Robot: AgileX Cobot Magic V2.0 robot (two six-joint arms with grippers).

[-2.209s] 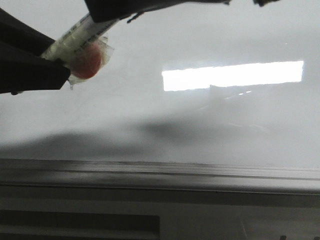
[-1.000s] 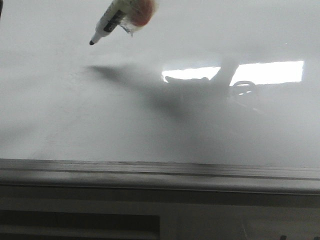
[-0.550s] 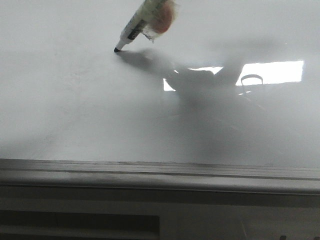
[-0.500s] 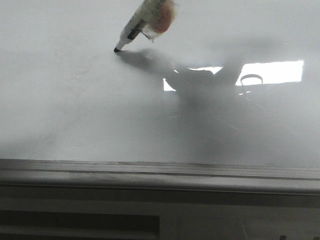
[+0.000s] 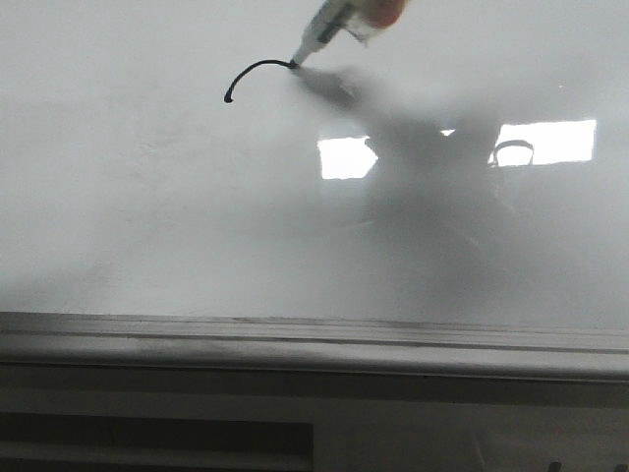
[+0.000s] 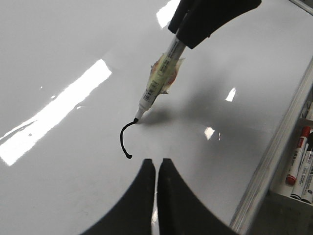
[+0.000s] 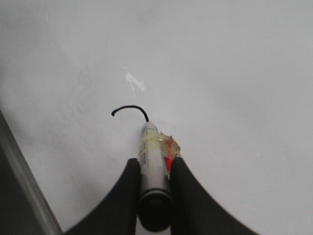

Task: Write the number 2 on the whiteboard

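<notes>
The whiteboard (image 5: 147, 216) is glossy white with a grey frame edge (image 5: 295, 339) and a bright light reflection (image 5: 344, 157). A short curved black stroke (image 5: 251, 74), the hooked top of the number 2, is on it; it also shows in the left wrist view (image 6: 125, 139) and the right wrist view (image 7: 129, 110). My right gripper (image 7: 154, 164) is shut on a white marker (image 7: 150, 156) wrapped in tape with an orange pad; its tip (image 5: 295, 65) touches the end of the stroke. My left gripper (image 6: 156, 164) is shut and empty, held back from the board.
A tray at the board's edge holds several markers (image 6: 298, 161) with red and dark caps. The arm's shadow (image 5: 423, 167) lies over the board right of the stroke. A grey ledge (image 5: 295, 393) runs below the frame.
The marker tip has moved up and to the right across the board, leaving a curved black stroke where there was only a dot.
</notes>
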